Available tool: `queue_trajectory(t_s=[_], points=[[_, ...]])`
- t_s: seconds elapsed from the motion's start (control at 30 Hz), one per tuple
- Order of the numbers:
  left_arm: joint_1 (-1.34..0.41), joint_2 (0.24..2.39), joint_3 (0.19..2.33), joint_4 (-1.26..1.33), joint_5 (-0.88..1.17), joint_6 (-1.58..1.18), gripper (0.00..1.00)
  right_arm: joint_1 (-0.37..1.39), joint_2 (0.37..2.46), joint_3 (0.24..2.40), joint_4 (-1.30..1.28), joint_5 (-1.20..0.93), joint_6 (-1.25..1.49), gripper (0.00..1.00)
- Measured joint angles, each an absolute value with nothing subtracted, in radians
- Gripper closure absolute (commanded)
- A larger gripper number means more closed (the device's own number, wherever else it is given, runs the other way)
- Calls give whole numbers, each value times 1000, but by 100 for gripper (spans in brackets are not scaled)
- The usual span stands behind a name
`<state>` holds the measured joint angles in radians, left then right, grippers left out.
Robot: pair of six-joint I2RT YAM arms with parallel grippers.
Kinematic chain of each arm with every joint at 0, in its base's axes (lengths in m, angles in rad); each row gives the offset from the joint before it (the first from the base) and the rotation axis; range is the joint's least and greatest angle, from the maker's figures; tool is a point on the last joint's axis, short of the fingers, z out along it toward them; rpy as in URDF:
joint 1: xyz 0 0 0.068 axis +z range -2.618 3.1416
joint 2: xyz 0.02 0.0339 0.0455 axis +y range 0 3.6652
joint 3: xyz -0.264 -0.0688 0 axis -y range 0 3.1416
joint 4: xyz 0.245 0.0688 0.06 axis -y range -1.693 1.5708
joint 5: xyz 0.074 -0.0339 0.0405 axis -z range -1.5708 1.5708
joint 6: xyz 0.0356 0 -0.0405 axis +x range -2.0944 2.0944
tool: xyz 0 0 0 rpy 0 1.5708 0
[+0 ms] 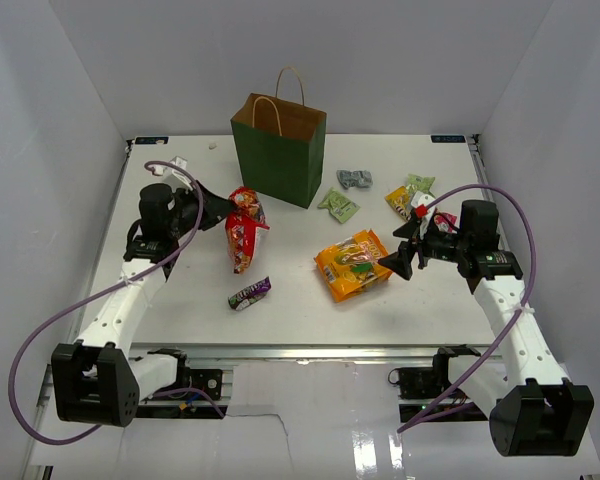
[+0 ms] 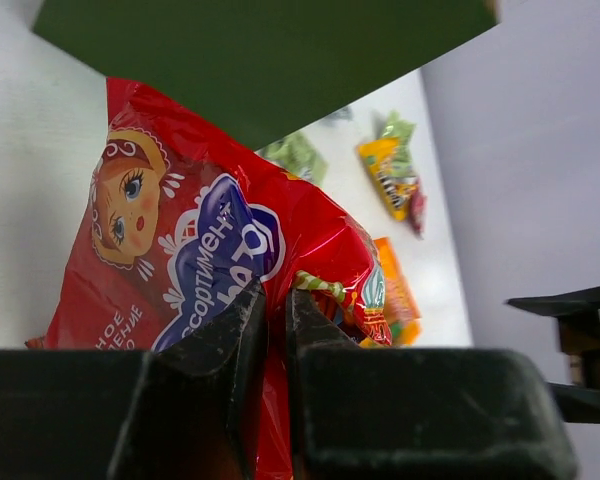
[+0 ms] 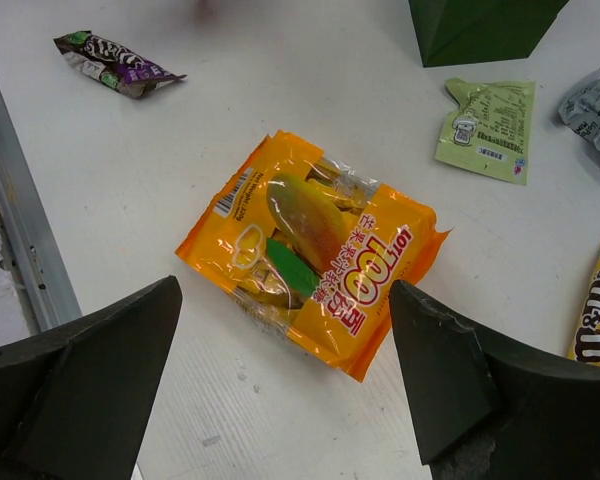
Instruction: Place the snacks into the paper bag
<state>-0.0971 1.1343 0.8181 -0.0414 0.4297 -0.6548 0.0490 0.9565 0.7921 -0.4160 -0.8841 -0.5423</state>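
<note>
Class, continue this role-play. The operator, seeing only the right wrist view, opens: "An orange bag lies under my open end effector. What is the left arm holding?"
Observer: The left end effector is shut on a red packet.
Operator: Is the paper bag upright? I see only a green corner.
Observer: Yes, upright, mouth open, handles up.
Operator: Any snack outside my frame?
Observer: A second light-green packet lies beyond the yellow packet.

Left hand (image 1: 228,213) clamped shut, right hand (image 1: 400,258) spread wide, hovering
</note>
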Motion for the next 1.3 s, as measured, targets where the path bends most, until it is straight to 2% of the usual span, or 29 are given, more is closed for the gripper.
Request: queue_trajectory(t_s=[0.67, 0.87, 1.3], points=[[-87, 1154, 899, 249, 535, -1175, 100, 49, 964, 789, -414, -862, -531, 10], [-87, 1242, 1092, 346, 544, -1341, 100, 49, 965, 789, -410, -858, -530, 10], [-87, 1579, 1679, 443, 496, -1536, 100, 49, 970, 788, -406, -847, -525, 10]])
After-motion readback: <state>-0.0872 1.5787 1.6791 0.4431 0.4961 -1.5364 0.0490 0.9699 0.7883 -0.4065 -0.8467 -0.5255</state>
